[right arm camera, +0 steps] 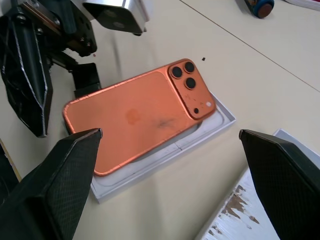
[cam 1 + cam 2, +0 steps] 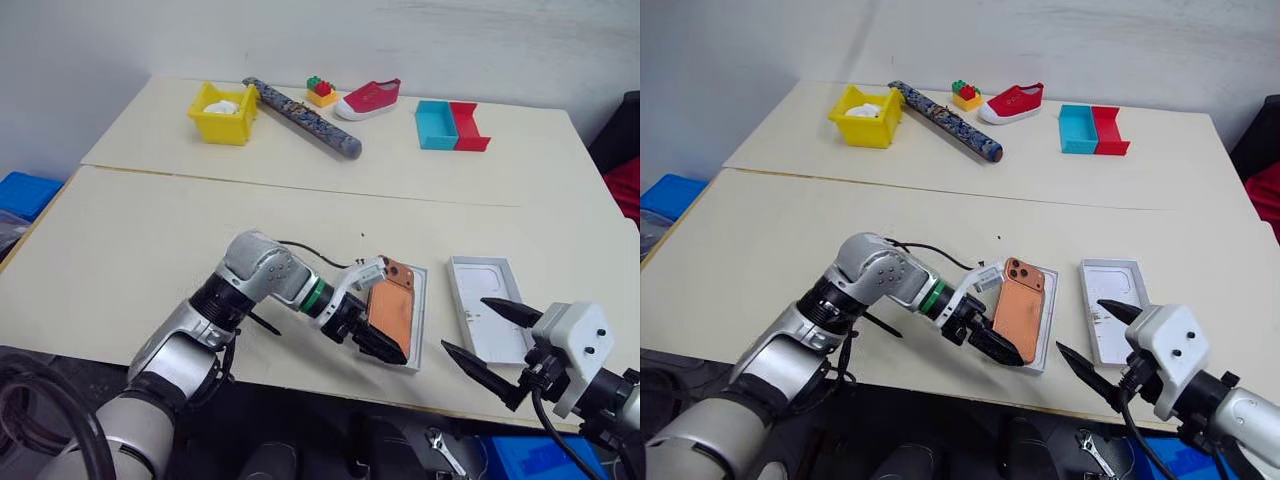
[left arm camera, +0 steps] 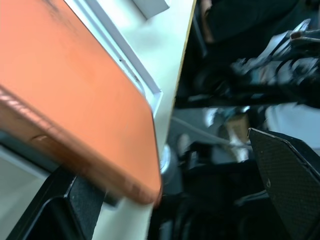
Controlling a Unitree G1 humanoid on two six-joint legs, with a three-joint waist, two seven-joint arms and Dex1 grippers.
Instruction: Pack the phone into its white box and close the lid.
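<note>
Resting tilted — phone (image 1: 135, 117) | on white box (image 1: 220, 125) | lid (image 2: 1118, 300) beside

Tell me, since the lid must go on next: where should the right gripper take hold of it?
Judging by its pose, the lid lies flat and open side up beside the white box. Probably come from above with the open right gripper and pinch its two long walls, which are nearer together than the ends.
</note>
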